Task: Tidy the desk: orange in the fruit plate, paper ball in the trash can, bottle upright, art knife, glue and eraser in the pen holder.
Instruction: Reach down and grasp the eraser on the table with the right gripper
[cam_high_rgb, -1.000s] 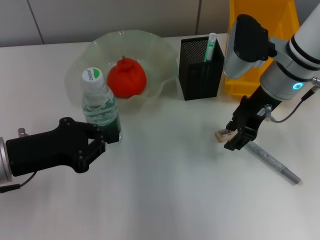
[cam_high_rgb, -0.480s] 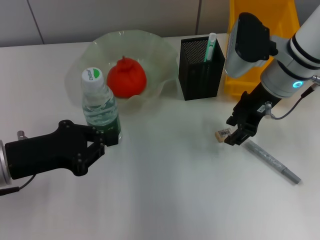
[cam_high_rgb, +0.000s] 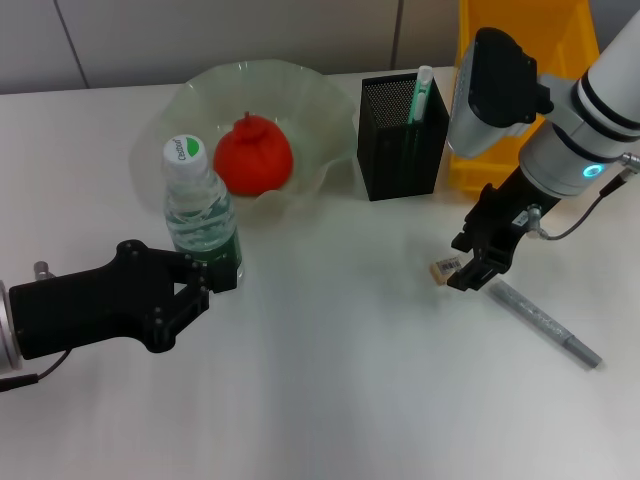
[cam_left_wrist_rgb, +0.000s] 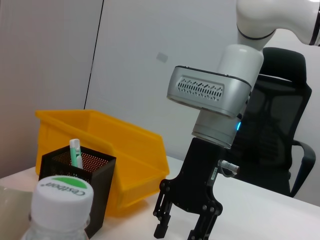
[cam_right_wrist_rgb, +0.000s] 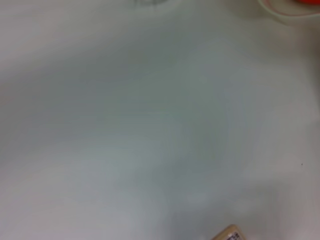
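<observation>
Nearest, at eight o'clock: black left gripper, jaws shut, just beside the upright clear plastic water bottle with white cap, its base not between the fingers.

At four o'clock, lying flat on the white desk: grey pen-shaped art knife.

At three o'clock: black right gripper, jaws apart, low over the small tan eraser, which sits on the desk touching or just beside one fingertip.

Risk: closing off-centre could flick the eraser away or pinch only its corner.

Farther, at one o'clock: black mesh pen holder with a green-and-white glue stick inside.

At eleven o'clock: red-orange fruit in the translucent ruffled plate.

Farthest: yellow plastic bin.
</observation>
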